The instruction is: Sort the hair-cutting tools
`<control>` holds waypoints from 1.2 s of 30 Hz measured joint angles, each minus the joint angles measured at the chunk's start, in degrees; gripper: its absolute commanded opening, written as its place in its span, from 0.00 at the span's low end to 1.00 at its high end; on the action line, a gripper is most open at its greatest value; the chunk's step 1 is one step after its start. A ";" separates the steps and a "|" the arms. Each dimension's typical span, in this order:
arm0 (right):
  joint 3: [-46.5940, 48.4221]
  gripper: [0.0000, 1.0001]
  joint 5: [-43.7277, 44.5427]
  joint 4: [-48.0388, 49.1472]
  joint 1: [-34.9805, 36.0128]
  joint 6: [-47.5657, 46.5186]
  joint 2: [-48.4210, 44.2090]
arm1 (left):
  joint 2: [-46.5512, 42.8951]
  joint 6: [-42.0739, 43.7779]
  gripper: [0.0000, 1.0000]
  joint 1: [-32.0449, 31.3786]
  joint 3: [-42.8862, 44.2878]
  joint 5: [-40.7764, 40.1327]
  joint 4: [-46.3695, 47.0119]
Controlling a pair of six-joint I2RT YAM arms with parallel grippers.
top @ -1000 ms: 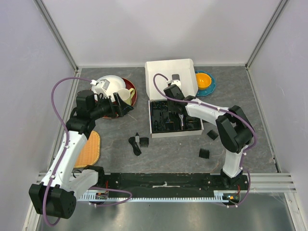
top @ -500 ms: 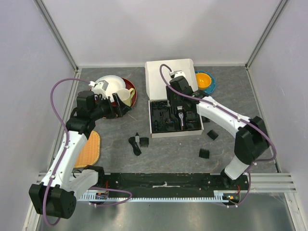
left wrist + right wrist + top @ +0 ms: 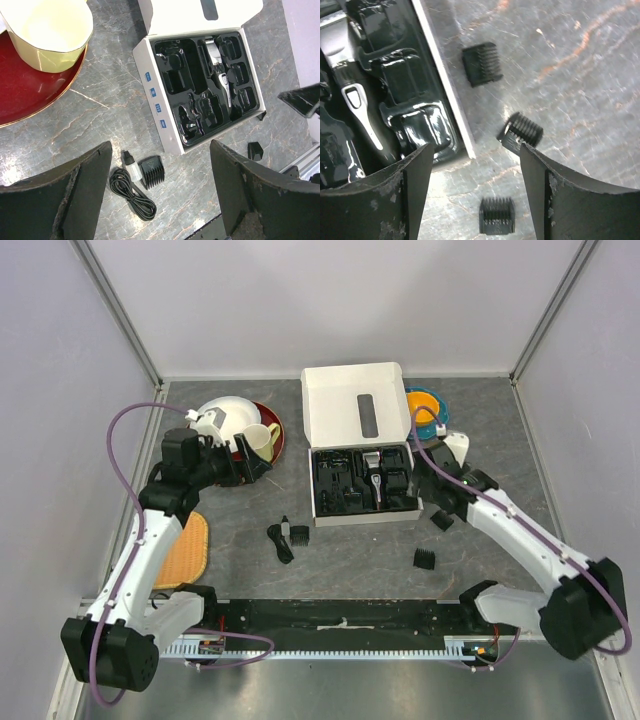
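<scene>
The black-and-silver clipper [image 3: 375, 478] [image 3: 220, 70] [image 3: 350, 95] lies in the black tray of the white box [image 3: 352, 518]. My right gripper [image 3: 436, 502] [image 3: 475, 150] hangs open and empty just right of the box's near right corner, above the table. Three black comb attachments [image 3: 481, 64] [image 3: 521, 131] [image 3: 497, 215] lie on the table around it. Another comb [image 3: 299, 534] [image 3: 151, 171] lies left of the box. My left gripper [image 3: 262, 462] [image 3: 161, 150] is open and empty, high over the yellow cup.
A coiled black cable [image 3: 280, 543] [image 3: 131, 192] and a small bottle [image 3: 131, 167] lie beside the left comb. A red plate [image 3: 270, 430] with a white bowl [image 3: 225, 412] and yellow cup [image 3: 258, 440] stands back left. An orange-and-blue bowl [image 3: 425, 410] sits behind the box; a woven mat [image 3: 183, 548] lies left.
My right gripper opened and drew back from over the tray to the right and nearer; the clipper now lies free in the tray. The left arm has hardly moved.
</scene>
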 measured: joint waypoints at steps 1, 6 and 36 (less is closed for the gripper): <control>-1.40 0.79 0.15 -0.92 -0.48 1.16 -2.27 | 0.20 0.00 0.85 0.00 0.00 0.00 0.00; -4.37 0.82 -1.90 -3.72 -0.85 4.20 -8.44 | 0.48 0.02 0.85 0.00 0.00 0.00 -0.04; -19.43 0.94 -22.53 -6.43 -0.83 11.61 -4.46 | 0.07 0.02 0.84 0.00 0.00 -0.70 -1.29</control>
